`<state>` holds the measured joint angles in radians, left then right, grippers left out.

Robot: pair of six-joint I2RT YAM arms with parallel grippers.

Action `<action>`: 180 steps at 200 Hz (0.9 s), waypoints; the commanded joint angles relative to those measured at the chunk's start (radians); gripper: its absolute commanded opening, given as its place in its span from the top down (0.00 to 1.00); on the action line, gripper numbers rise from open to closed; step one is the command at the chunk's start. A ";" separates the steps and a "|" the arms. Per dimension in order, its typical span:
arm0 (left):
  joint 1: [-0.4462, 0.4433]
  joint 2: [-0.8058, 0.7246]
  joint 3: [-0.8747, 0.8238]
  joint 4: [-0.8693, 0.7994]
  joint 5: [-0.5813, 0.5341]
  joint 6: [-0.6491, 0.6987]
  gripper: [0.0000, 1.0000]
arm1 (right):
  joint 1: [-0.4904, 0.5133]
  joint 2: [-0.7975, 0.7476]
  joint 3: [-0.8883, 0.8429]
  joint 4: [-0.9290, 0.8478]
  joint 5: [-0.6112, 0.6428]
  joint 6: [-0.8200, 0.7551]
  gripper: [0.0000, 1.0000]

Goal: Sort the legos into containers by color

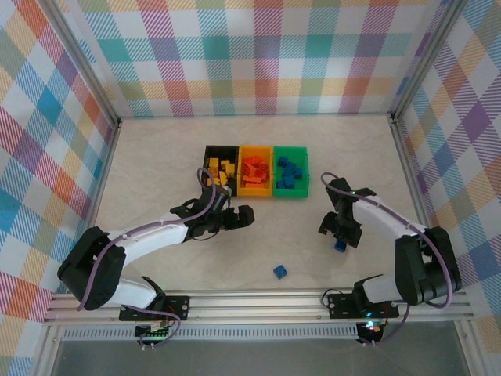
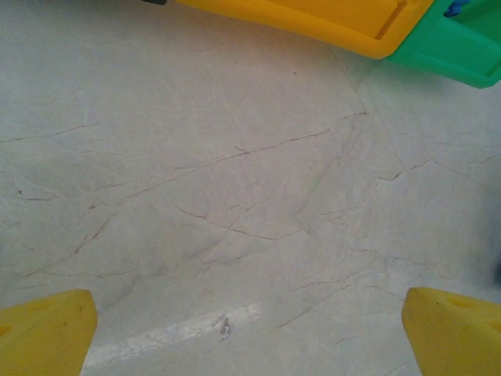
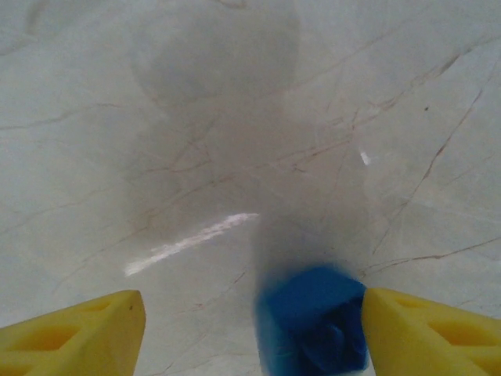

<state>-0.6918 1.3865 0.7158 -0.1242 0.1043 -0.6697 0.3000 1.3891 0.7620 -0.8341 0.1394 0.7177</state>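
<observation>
Three joined containers sit at mid-table: a black bin (image 1: 221, 174) with yellow legos, an orange bin (image 1: 256, 174) with red ones and a green bin (image 1: 290, 174) with blue ones. My right gripper (image 1: 340, 235) points down at the table on the right. It is open around a blue lego (image 3: 313, 321). The lego rests against the right finger (image 3: 430, 329), with a wide gap to the left finger (image 3: 78, 329). Another blue lego (image 1: 280, 271) lies loose near the front edge. My left gripper (image 1: 235, 218) is open and empty just in front of the bins.
In the left wrist view the orange bin's wall (image 2: 313, 16) and the green bin's corner (image 2: 454, 47) run along the top, with bare marble table (image 2: 235, 196) below. Checkered walls enclose the table on three sides.
</observation>
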 commanded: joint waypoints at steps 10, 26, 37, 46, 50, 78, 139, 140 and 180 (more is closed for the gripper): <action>-0.001 0.017 -0.022 0.024 0.015 -0.020 0.00 | -0.010 0.041 -0.024 0.000 -0.026 -0.003 0.28; -0.002 0.020 -0.021 0.023 0.020 -0.020 0.00 | -0.010 0.062 -0.032 0.017 -0.034 -0.004 0.31; -0.003 0.019 -0.019 0.020 0.021 -0.020 0.00 | -0.011 0.072 -0.035 0.026 -0.035 -0.010 0.35; 0.000 0.018 -0.020 0.019 0.022 -0.020 0.00 | -0.010 0.073 -0.035 0.029 -0.042 -0.015 0.37; -0.003 0.017 -0.020 0.019 0.024 -0.020 0.00 | -0.011 0.070 -0.037 0.032 -0.045 -0.017 0.37; -0.002 0.009 -0.014 0.008 0.024 -0.018 0.00 | -0.010 0.000 -0.063 0.022 -0.087 -0.021 0.29; -0.001 0.022 -0.007 0.013 0.017 -0.022 0.00 | 0.073 -0.109 -0.101 -0.094 -0.149 0.013 0.25; 0.000 0.023 -0.007 0.014 0.019 -0.023 0.00 | 0.077 -0.108 -0.102 -0.095 -0.150 0.014 0.25; -0.001 0.057 0.003 0.026 0.039 -0.028 0.00 | 0.118 -0.059 -0.094 -0.088 -0.161 0.028 0.25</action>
<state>-0.6918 1.4227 0.7090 -0.1196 0.1207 -0.6884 0.4026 1.3087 0.6693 -0.8928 0.0051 0.7235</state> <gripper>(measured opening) 0.997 0.749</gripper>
